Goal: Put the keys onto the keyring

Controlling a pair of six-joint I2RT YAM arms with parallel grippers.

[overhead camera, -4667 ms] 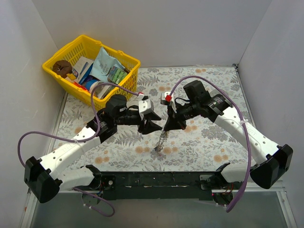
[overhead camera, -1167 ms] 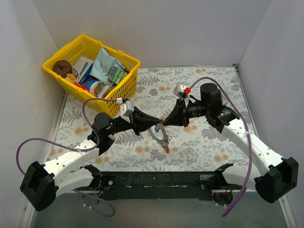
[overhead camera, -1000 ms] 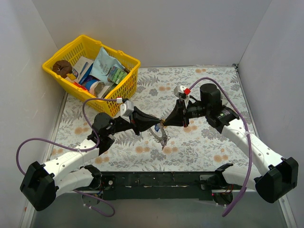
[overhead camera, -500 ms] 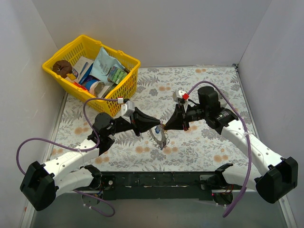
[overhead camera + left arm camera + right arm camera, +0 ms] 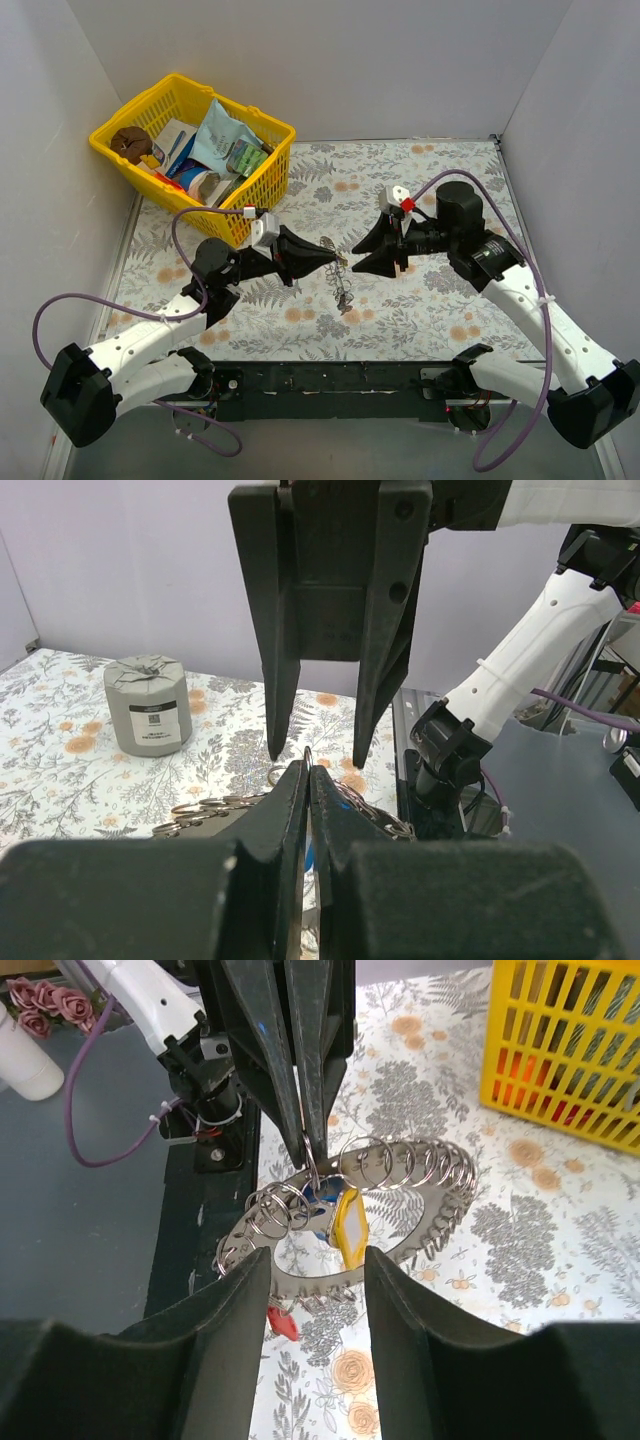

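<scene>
The keyring (image 5: 420, 1225), a flat silvery toothed ring carrying several small split rings, hangs above the floral table. My left gripper (image 5: 309, 1148) is shut on one small ring at its top; seen from above, the keyring (image 5: 345, 287) dangles below that gripper (image 5: 337, 260). On the ring hang a yellow-headed key (image 5: 350, 1230), a blue one (image 5: 322, 1196) and a red one (image 5: 282, 1322). My right gripper (image 5: 360, 257) stands open just right of the ring, touching nothing. In the left wrist view its fingers (image 5: 276, 640) stand apart above my shut left gripper (image 5: 308, 772).
A yellow basket (image 5: 235, 100) full of packets stands at the back left and shows again as the basket (image 5: 565, 1050) in the right wrist view. A grey wrapped cylinder (image 5: 148, 705) stands on the table. White walls close in three sides.
My right gripper has opened, let go of the ring and drawn back to the right. The keyring now hangs from my left gripper alone.
</scene>
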